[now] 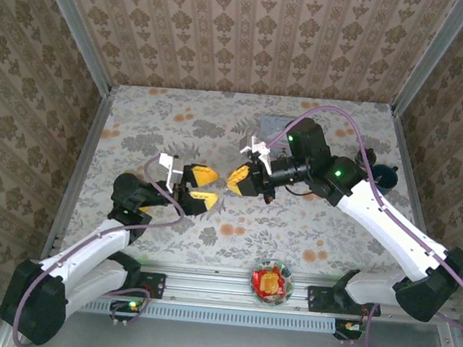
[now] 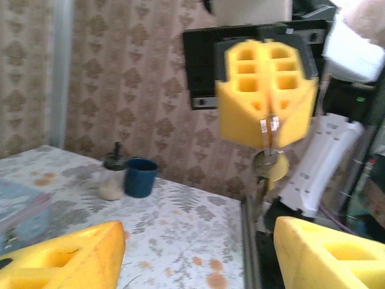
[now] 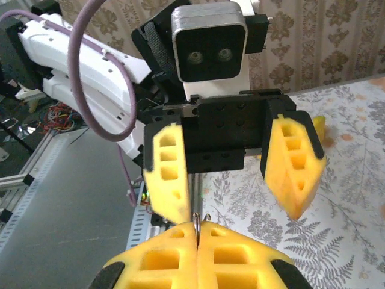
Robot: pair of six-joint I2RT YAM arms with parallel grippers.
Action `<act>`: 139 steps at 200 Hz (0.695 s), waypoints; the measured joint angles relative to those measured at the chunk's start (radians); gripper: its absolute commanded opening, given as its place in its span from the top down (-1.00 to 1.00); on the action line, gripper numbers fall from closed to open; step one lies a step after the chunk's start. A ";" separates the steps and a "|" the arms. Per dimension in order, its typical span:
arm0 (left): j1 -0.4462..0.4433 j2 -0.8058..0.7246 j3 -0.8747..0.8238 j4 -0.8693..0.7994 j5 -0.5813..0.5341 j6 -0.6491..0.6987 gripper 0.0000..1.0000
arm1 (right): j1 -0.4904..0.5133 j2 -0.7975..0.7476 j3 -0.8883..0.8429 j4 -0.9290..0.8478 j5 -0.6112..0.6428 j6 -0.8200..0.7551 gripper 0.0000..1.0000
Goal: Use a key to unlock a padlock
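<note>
Over the middle of the surface (image 1: 138, 133): the left gripper (image 1: 207, 188) and the right gripper (image 1: 239, 180) face each other tip to tip, near but not touching.
Right fingers (image 2: 246, 102): pressed together on a thin silvery loop (image 3: 197, 219) that stands out of the seam between them. The loop is judged to be the ring that the keys hang on.
Keys (image 2: 263, 164): a small bunch hanging just under the right fingertips, off the surface.
Left fingers (image 3: 168, 171): standing apart with nothing between them, aimed at the hanging keys.
Done so far: the keys are held up within reach of the other arm.
Left to do: seat the key, turn it and free the shackle. None of this appears begun.
Key: cannot tell which of the small keys at the right fingertips is the one for the padlock.
Hard to make out: the hanging keys are blurred, so their outlines are not readable.
Cut off: a light blue tin (image 2: 18, 211) at the frame edge in the left wrist view.
Bystanders: a jar (image 2: 112, 177) and a dark cup (image 2: 140, 176) just beside each other, and a bowl (image 1: 271, 281) at the near edge, all well apart from the work.
</note>
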 measured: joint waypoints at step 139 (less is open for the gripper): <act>-0.078 0.070 0.058 0.008 0.086 0.081 0.09 | -0.013 0.050 0.006 0.080 -0.098 0.024 1.00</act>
